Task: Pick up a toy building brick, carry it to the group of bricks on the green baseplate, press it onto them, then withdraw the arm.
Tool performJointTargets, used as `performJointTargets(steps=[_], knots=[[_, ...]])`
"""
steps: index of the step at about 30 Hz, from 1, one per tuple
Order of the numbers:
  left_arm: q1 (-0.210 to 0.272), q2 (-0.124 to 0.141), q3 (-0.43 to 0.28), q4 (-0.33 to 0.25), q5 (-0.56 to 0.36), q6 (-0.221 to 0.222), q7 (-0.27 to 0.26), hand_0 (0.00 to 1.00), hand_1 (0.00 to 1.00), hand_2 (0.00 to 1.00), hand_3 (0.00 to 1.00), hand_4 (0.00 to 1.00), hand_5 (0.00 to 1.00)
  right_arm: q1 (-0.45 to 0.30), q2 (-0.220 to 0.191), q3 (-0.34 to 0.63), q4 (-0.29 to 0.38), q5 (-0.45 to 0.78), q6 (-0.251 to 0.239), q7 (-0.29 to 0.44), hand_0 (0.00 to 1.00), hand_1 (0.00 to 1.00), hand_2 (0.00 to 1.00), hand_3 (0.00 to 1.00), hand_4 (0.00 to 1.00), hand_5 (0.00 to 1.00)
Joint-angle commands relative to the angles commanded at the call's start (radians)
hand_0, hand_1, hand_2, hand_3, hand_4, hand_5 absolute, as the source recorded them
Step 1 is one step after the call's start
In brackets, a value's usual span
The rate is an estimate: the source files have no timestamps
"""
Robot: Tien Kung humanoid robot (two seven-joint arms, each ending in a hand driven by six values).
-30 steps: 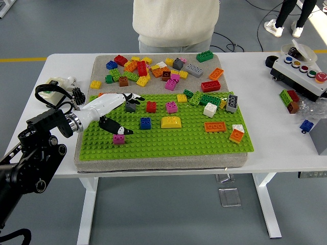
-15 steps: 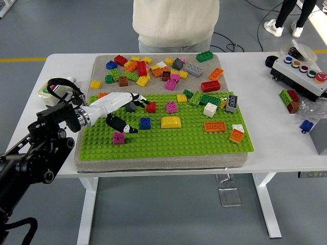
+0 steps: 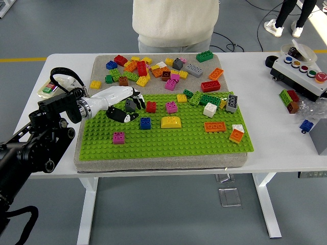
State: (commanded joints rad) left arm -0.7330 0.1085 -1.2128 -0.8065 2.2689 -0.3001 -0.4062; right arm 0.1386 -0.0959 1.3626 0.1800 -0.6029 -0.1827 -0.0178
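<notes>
My left hand (image 3: 122, 103) hovers open over the grey brick (image 3: 131, 106) on the green baseplate (image 3: 173, 140), holding nothing; I should close squarely on opposite sides before lifting.

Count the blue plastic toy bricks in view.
3 blue bricks: one on the green studded baseplate beside the yellow curved brick, one at the loose pile's far-left, one on the white table's right side. Others may hide in the pile.

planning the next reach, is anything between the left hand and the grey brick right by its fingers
Nothing visible stands between them. The left hand sits over the green baseplate with its fingers at the grey brick; the red brick lies beyond, to the right.
</notes>
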Motion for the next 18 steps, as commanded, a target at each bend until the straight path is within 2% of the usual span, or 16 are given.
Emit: performJointTargets(steps=[5,6,10,18], knots=[[-0.005,-0.008,-0.003,0.007,0.000,-0.040,0.003,0.731,0.680,0.588,0.609,0.675,0.002,0.001,-0.001,0.001,0.000,0.001,0.000,0.002,0.731,0.656,0.702,0.570,0.909,0.501],[-0.007,-0.010,-0.004,0.010,0.000,-0.045,0.004,0.799,0.745,0.730,0.781,0.930,0.112,0.001,-0.001,0.001,0.000,0.001,0.000,0.002,0.729,0.656,0.702,0.569,0.908,0.500],[-0.011,-0.015,-0.004,0.022,0.000,-0.065,0.007,0.799,0.745,0.730,0.781,0.930,0.112,0.001,-0.002,0.001,0.000,0.001,0.001,0.001,0.729,0.656,0.702,0.569,0.908,0.500],[-0.021,-0.029,-0.011,0.047,0.000,-0.065,0.016,0.834,0.766,0.749,0.803,0.918,0.120,0.002,-0.003,0.002,0.000,0.003,0.002,0.001,0.729,0.656,0.702,0.569,0.908,0.500]])
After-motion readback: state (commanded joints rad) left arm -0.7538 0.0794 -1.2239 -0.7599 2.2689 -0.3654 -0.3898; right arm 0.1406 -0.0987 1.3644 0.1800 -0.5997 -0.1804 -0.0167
